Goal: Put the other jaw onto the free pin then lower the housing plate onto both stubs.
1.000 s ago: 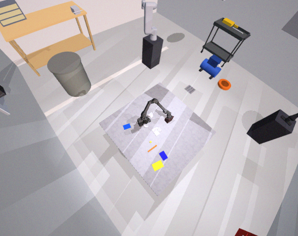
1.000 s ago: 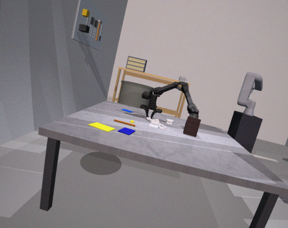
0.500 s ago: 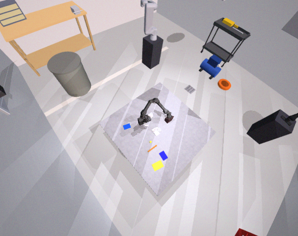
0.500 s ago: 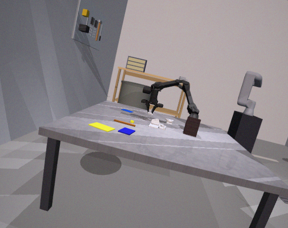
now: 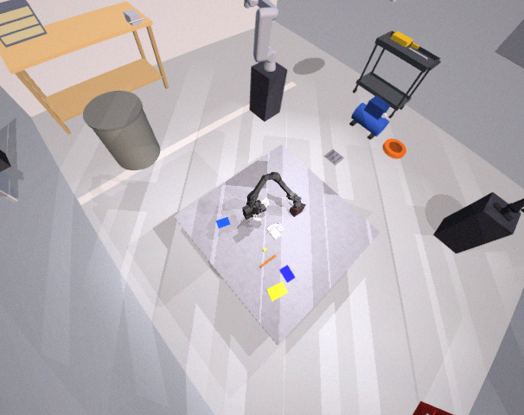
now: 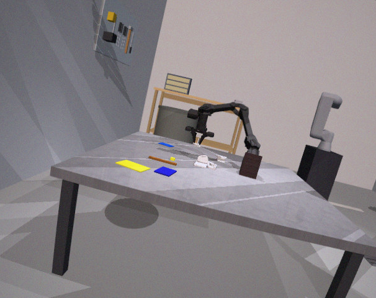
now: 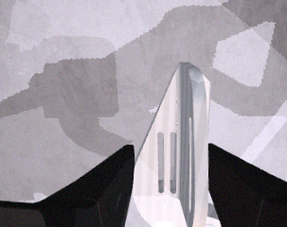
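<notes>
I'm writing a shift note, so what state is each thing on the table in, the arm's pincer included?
Pincer: shut on a white slotted part.
White slotted part: gripped between the fingers.
White pieces by the arm's base: on the table; whether meshed, cannot tell.
Orange bar: lying flat.
Yellow sheet: lying flat.
Dark blue sheet: lying flat.
Lighter blue sheet: lying flat.
</notes>
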Robot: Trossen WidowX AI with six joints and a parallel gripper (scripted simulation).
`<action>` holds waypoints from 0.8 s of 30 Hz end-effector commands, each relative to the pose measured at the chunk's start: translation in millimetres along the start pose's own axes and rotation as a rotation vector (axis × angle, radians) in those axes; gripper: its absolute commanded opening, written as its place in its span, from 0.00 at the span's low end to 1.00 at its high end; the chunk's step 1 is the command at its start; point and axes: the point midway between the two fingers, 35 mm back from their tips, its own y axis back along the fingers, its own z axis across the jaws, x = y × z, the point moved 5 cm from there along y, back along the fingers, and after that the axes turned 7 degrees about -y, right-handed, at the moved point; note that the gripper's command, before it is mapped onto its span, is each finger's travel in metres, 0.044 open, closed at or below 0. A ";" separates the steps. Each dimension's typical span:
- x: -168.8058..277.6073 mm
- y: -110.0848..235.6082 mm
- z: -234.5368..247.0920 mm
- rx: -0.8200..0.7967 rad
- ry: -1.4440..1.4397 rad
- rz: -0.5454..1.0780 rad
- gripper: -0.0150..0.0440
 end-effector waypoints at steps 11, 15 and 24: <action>35.0 3.6 -25.6 -0.001 0.316 0.012 0.48; 44.6 4.2 -34.2 -0.001 0.411 0.016 0.48; 65.1 5.3 -55.4 -0.003 0.632 0.022 0.48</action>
